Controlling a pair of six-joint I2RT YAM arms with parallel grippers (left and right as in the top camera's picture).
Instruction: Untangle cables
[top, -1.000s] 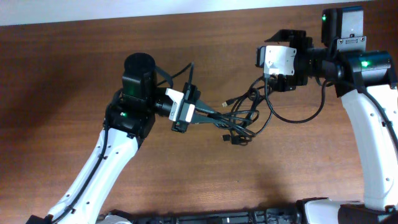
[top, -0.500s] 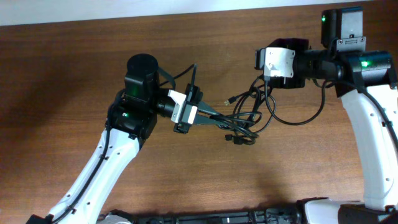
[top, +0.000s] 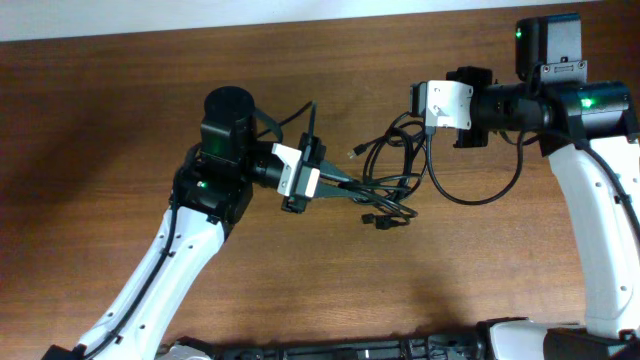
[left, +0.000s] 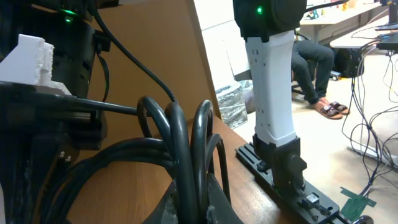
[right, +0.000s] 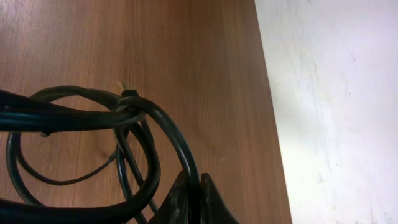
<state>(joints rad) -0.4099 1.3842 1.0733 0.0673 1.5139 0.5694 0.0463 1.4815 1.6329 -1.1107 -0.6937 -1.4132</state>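
While both arms reach in over the table, cables: black tangle near mid-table, bunched between the two grippers.
Left gripper: at the tangle's 9 o'clock, pinching several strands (the wrist view shows them packed between its fingers).
Right gripper: at the tangle's 1 o'clock, pressed onto a single strand.
Wide loop: the right arm's own cable, out toward 3 o'clock, hanging above the wood.
Plug ends: a cluster at 6 o'clock, one more at 11 o'clock.

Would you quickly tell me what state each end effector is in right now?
Left end effector: shut on the cables.
Right end effector: shut on the cables.
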